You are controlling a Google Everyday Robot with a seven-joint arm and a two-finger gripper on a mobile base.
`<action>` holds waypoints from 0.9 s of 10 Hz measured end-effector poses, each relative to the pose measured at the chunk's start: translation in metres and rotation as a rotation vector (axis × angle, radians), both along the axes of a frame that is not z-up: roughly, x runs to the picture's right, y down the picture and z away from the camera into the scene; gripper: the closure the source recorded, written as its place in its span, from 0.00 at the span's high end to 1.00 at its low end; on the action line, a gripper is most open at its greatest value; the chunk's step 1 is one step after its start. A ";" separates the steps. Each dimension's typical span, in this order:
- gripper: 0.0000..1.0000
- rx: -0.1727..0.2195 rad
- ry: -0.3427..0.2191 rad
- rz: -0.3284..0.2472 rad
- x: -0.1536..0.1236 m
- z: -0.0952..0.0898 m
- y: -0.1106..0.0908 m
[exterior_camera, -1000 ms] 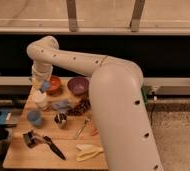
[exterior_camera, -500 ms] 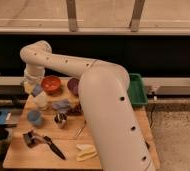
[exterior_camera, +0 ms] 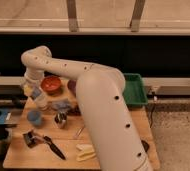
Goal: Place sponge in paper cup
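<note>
At the far left edge, beyond the bench [exterior_camera: 18, 155], a blue flat item [exterior_camera: 2, 118] lies low beside it; I cannot identify it further. On the bench's left part, my gripper [exterior_camera: 34, 93] hangs just above the paper cup [exterior_camera: 40, 104], with my arm [exterior_camera: 63, 70] reaching in from the right over the back of the surface. A small light-blue block, the sponge [exterior_camera: 35, 93], sits at the gripper directly over the cup's mouth; I cannot tell whether my fingers are parted or closed, nor whether they grip the sponge or merely touch it. A yellowish object [exterior_camera: 27, 89] shows just left of the gripper, not clear enough to name. In front of the paper cup stands a blue cup [exterior_camera: 34, 117], upright. Nearer the front edge lies a dark tool with a black handle [exterior_camera: 47, 143], angled toward the lower right. Behind the gripper and slightly right is an orange bowl [exterior_camera: 51, 84], and next to it a darker bowl [exterior_camera: 71, 86] is partly hidden by my arm. A wrinkled blue-grey cloth [exterior_camera: 62, 105] lies right of the paper cup, and a small shiny metal cup [exterior_camera: 61, 119] stands just in front of it. A thin utensil [exterior_camera: 78, 132] lies near centre, and a pale yellow item [exterior_camera: 85, 151] rests near the front edge. At the right, a green tray [exterior_camera: 137, 90] sits at the rear of the bench.
</note>
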State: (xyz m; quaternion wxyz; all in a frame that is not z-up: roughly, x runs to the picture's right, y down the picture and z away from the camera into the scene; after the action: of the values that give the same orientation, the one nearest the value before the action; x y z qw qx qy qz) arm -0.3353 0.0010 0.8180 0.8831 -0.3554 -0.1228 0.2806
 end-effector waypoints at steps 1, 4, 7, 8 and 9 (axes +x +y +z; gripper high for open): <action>0.37 0.002 -0.002 0.011 0.002 0.004 0.000; 0.37 0.012 -0.006 0.049 0.009 0.012 -0.001; 0.37 0.032 -0.003 0.065 0.007 0.017 -0.005; 0.37 0.035 -0.004 0.069 0.005 0.018 -0.005; 0.37 0.036 -0.005 0.076 0.005 0.020 -0.005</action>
State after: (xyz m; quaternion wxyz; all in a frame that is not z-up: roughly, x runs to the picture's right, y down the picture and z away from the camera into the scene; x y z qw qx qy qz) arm -0.3298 -0.0042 0.8380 0.8777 -0.3353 -0.1433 0.3109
